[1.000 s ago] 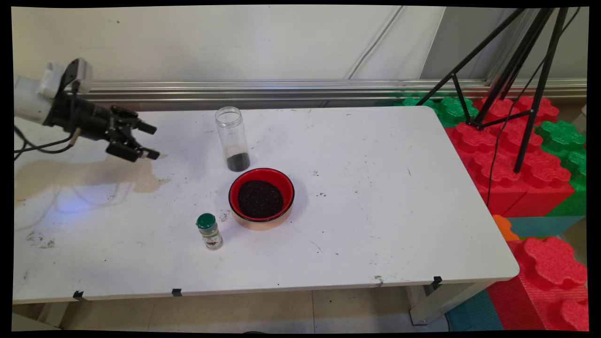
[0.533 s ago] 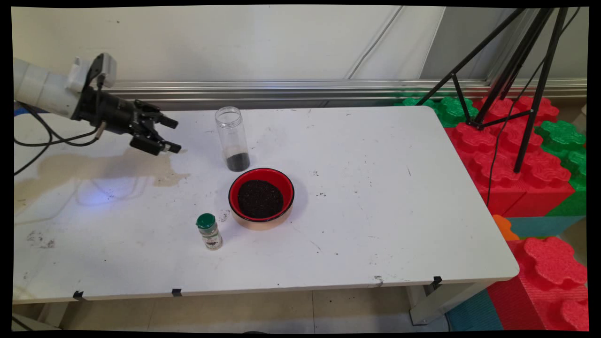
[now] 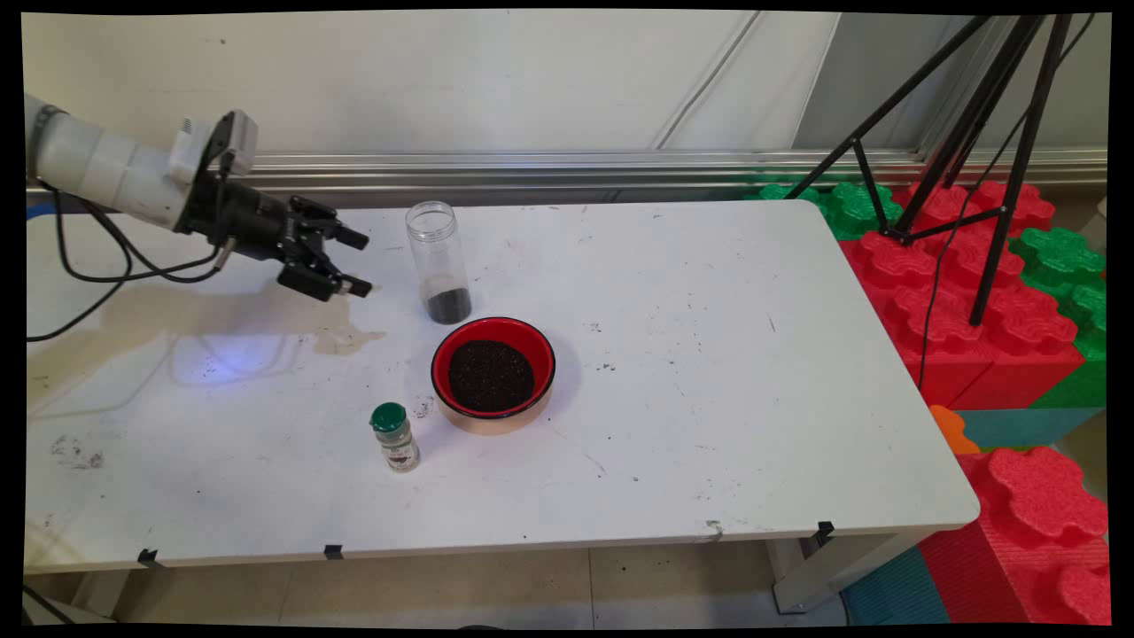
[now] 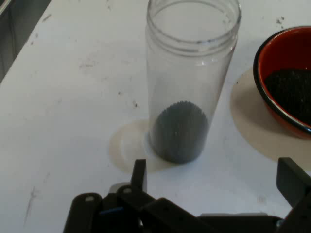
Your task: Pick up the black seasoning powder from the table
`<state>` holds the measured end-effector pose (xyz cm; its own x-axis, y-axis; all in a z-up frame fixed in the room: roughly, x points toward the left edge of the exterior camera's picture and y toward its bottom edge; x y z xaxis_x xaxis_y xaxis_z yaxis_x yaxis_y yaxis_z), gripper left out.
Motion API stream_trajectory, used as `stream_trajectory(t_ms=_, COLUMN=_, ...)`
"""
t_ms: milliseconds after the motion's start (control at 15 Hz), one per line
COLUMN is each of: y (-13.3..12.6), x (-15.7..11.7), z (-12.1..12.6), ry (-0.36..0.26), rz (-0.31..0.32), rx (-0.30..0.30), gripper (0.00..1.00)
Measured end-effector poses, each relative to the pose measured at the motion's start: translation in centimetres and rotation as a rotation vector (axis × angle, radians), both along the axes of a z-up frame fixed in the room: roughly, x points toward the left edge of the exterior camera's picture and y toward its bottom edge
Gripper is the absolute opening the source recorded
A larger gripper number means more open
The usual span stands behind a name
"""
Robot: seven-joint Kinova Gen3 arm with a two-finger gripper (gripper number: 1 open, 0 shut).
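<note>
Clear jar (image 3: 438, 262), no label, near arm (image 3: 106, 170)

Spread hand (image 4: 214, 177) faces clear jar (image 4: 189, 82) beside red bowl (image 4: 286, 77).

No legible text, brand or number in either view. The spice jar (image 3: 395, 438) carries a label, but its print is too small to read.
</note>
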<state>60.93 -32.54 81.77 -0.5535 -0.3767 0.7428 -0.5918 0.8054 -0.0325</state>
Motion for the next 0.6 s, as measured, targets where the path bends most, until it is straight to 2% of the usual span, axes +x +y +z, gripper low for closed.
stream_trajectory(t_ms=600, y=-3.6, x=-3.0, z=-3.0, ry=0.016, rz=-0.016, rx=-0.022, gripper=1.00)
